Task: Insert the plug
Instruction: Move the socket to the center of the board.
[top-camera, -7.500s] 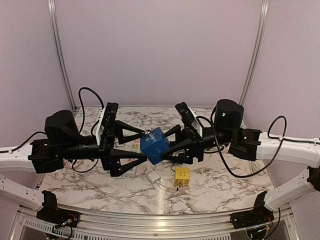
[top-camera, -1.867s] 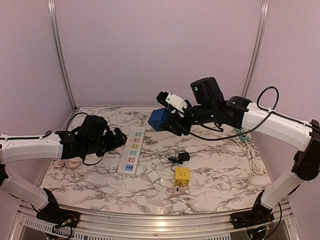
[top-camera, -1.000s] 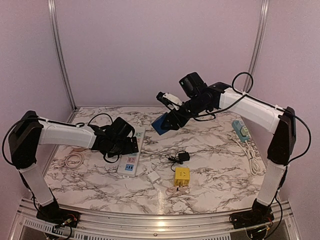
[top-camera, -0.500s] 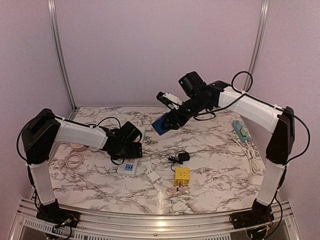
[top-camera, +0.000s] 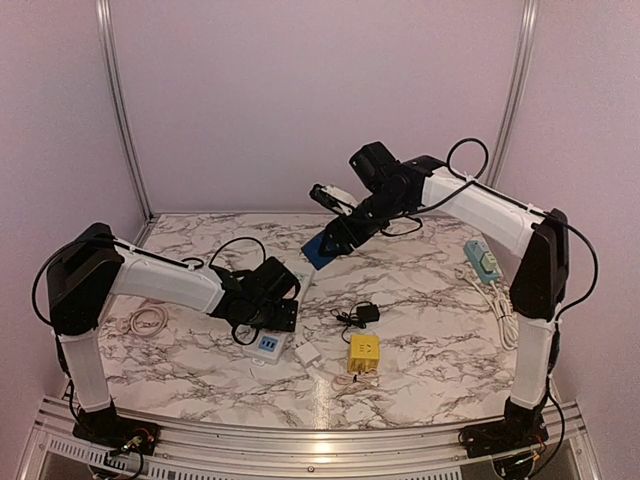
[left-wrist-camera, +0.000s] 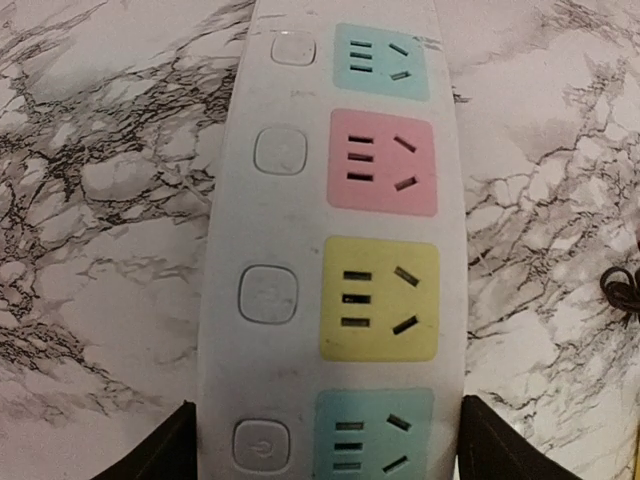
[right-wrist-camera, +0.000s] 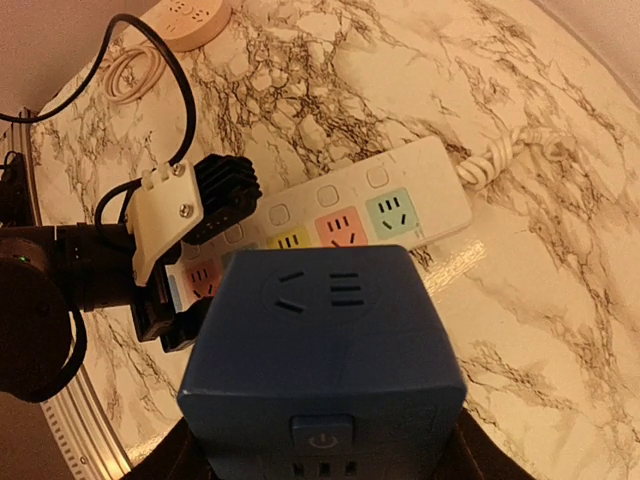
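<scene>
Left tool (left-wrist-camera: 325, 455) wide astride power strip (left-wrist-camera: 340, 200), contact unclear: clamp square. Right tool (right-wrist-camera: 320, 455), 1 o'clock of strip, grips blue cube plug (right-wrist-camera: 320, 330); descend vertical.

- Left gripper (top-camera: 272, 306) straddles the strip's (left-wrist-camera: 330, 250) middle; far sockets uncovered.
- Right gripper (top-camera: 335, 236) holds blue cube (right-wrist-camera: 320, 340) aloft near strip's far end.
- Plug (top-camera: 308, 353), adapter (top-camera: 368, 314), yellow cube (top-camera: 363, 351) lie right of strip.

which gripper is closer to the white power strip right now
Left. The left gripper straddles the power strip; the right gripper holds the blue cube in the air past its far end.
</scene>
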